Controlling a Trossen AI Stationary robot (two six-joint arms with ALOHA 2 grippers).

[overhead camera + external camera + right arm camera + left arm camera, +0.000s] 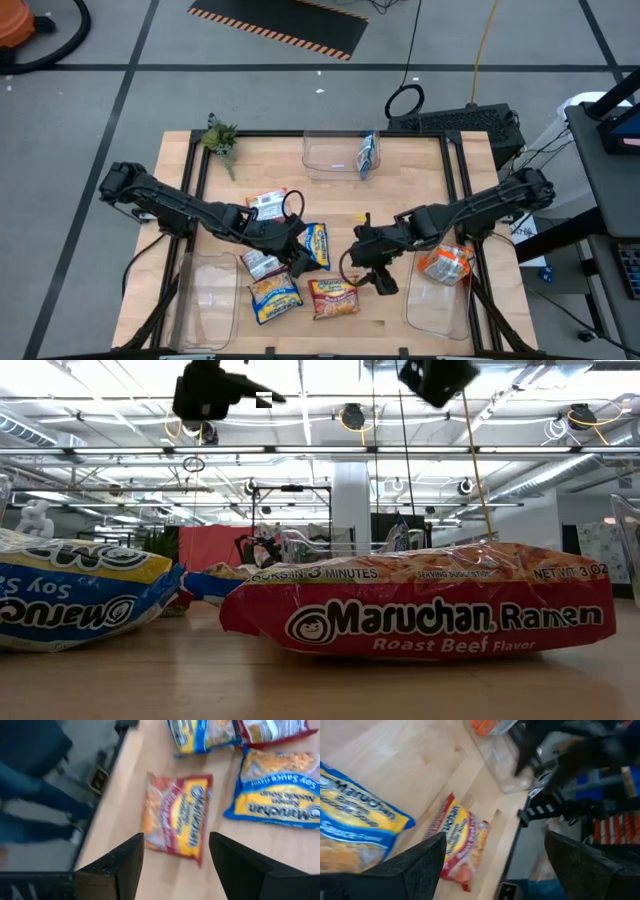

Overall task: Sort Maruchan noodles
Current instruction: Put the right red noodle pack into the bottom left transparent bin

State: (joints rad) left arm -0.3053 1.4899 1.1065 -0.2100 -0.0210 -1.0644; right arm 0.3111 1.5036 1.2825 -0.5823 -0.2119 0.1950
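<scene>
Several Maruchan noodle packets lie flat on the wooden table. In front sits a red-and-yellow packet (335, 297) (177, 815) (457, 842), with a blue-and-yellow one (275, 297) to its left. Farther back lie another blue-and-yellow packet (317, 245), a white one (260, 265) and a red-and-white one (268, 203). My left gripper (300, 245) (495, 865) hovers open above the blue-and-yellow packet in the middle. My right gripper (368, 268) (177, 862) hovers open just right of and above the red-and-yellow packet. Neither holds anything.
A clear bin (335, 155) at the far middle holds a blue packet (367, 155). At the near right, a clear bin (440, 300) holds an orange packet (445, 263). Another clear bin (205, 295) stands near left. A small plant (220, 137) sits at the far left corner.
</scene>
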